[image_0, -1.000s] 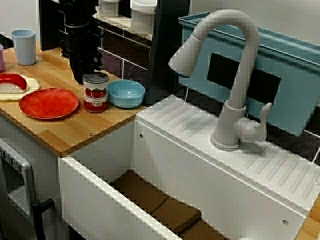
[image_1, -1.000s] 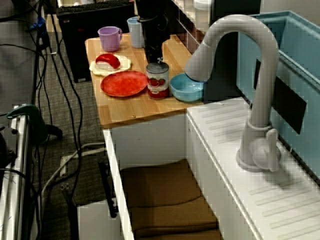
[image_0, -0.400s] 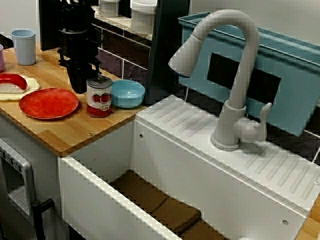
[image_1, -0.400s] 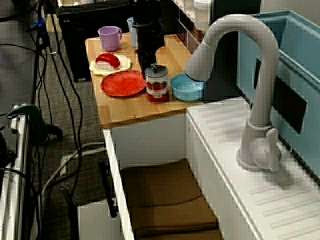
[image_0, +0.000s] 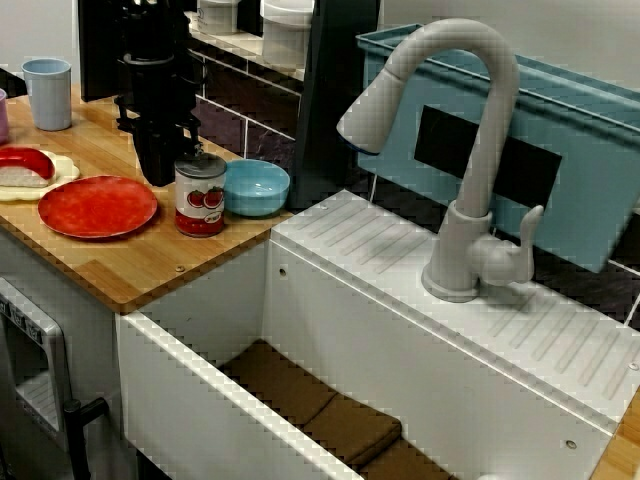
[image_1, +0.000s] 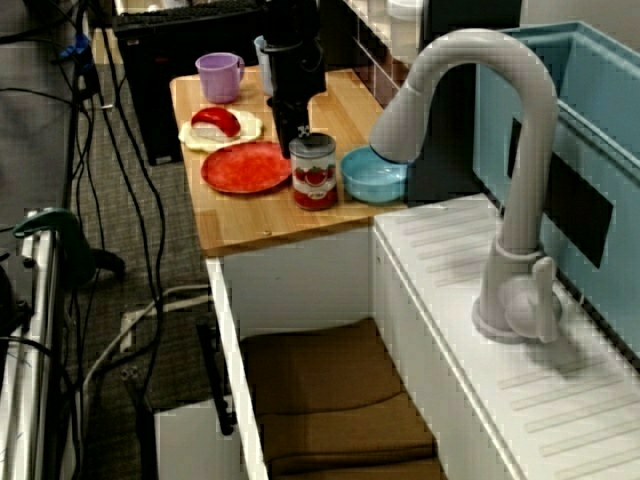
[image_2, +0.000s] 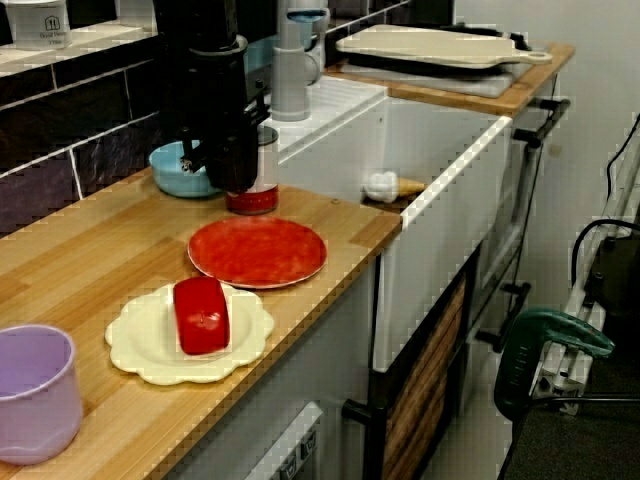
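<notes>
Gripper (image_0: 158, 172), black and pointing straight down, stands just beside the tomato can (image_0: 200, 197) in the view across the sink. I cannot tell whether they touch, or whether its jaws are apart or together. That can is upright on the wooden counter (image_0: 130, 265), between a red plate (image_0: 97, 206) and a blue bowl (image_0: 254, 187). In the view along the sink, the gripper sits just behind the can. In the view from the counter's end, it hides the can's left part.
</notes>
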